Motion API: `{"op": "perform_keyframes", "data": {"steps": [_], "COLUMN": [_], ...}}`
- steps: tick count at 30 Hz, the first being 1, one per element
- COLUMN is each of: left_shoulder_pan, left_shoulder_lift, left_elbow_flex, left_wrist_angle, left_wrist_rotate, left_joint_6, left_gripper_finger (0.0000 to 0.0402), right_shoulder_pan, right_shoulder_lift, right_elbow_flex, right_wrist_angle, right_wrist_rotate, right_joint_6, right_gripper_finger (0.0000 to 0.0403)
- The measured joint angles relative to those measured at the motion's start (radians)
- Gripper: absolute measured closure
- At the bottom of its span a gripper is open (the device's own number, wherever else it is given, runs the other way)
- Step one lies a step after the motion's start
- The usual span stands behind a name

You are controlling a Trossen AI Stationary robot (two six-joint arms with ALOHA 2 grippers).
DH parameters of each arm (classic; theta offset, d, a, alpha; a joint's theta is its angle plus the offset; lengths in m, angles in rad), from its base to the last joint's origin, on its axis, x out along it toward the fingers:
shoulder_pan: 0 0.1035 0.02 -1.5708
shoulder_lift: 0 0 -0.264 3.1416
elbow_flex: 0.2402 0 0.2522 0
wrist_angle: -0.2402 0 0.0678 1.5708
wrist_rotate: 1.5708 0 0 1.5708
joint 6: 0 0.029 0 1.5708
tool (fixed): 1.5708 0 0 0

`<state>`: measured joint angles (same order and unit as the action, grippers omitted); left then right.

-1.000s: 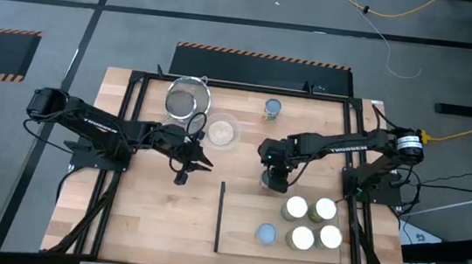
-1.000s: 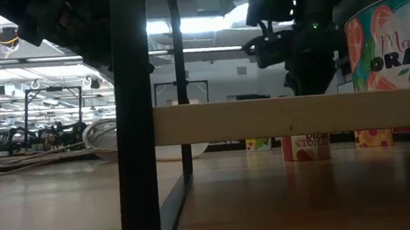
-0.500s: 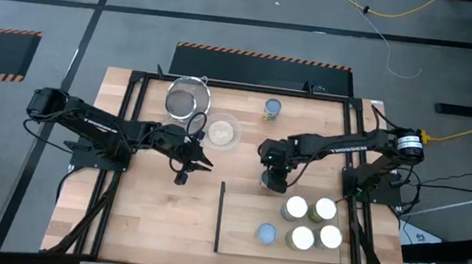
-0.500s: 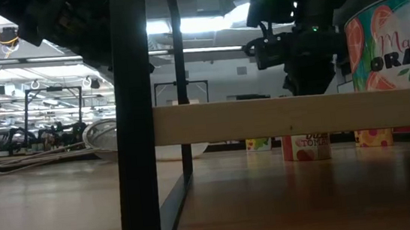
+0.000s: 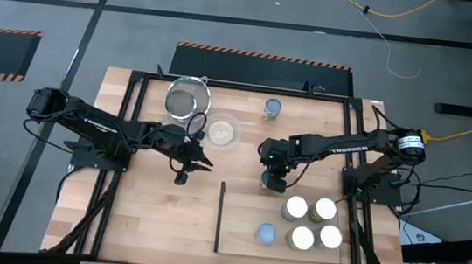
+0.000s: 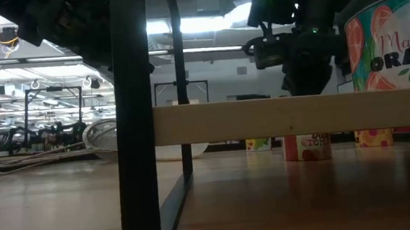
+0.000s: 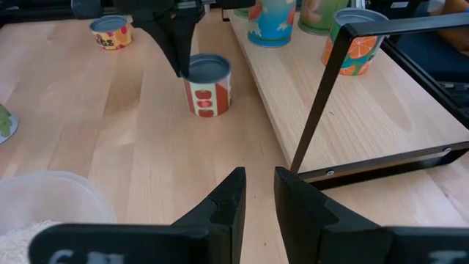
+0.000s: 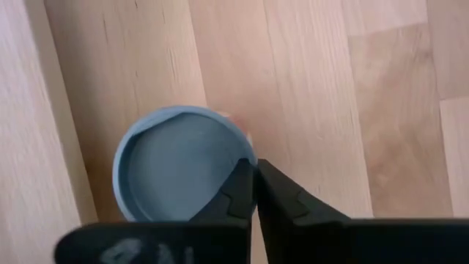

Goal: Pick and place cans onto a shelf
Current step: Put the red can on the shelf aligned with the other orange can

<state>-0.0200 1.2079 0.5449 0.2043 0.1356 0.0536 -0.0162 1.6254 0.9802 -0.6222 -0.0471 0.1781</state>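
My right gripper [image 8: 253,183] is pinched shut on the rim of the can [image 8: 179,165], which stands on the table beside the shelf [image 5: 294,244]. I should lift it, carry it over the shelf, then descend. My left gripper [image 7: 256,196] waits, slightly parted.

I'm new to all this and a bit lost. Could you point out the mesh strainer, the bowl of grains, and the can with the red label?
Mesh strainer [image 5: 185,100]: high view, middle of its mesh.
Bowl of grains [image 5: 221,131]: high view, on the grains inside.
Red-labelled can [image 7: 207,86]: left wrist view, on its side label.
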Motion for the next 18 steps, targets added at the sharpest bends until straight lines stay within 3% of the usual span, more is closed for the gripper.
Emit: {"op": "perform_keyframes", "data": {"steps": [9,18], "left_shoulder_pan": [0.000,0.000], "left_shoulder_lift": [0.000,0.000], "left_elbow_flex": [0.000,0.000], "left_wrist_angle": [0.000,0.000], "left_wrist_rotate": [0.000,0.000], "left_joint_6": [0.000,0.000], "left_gripper_finger": [0.0335,0.0335], "right_shoulder_pan": [0.000,0.015], "right_shoulder_lift": [0.007,0.008], "right_elbow_flex": [0.022,0.164], "right_wrist_angle": [-0.011,-0.094], "right_wrist_rotate": [-0.034,-0.048], "right_joint_6": [-0.003,-0.007], "right_gripper_finger": [0.0395,0.0393]}}
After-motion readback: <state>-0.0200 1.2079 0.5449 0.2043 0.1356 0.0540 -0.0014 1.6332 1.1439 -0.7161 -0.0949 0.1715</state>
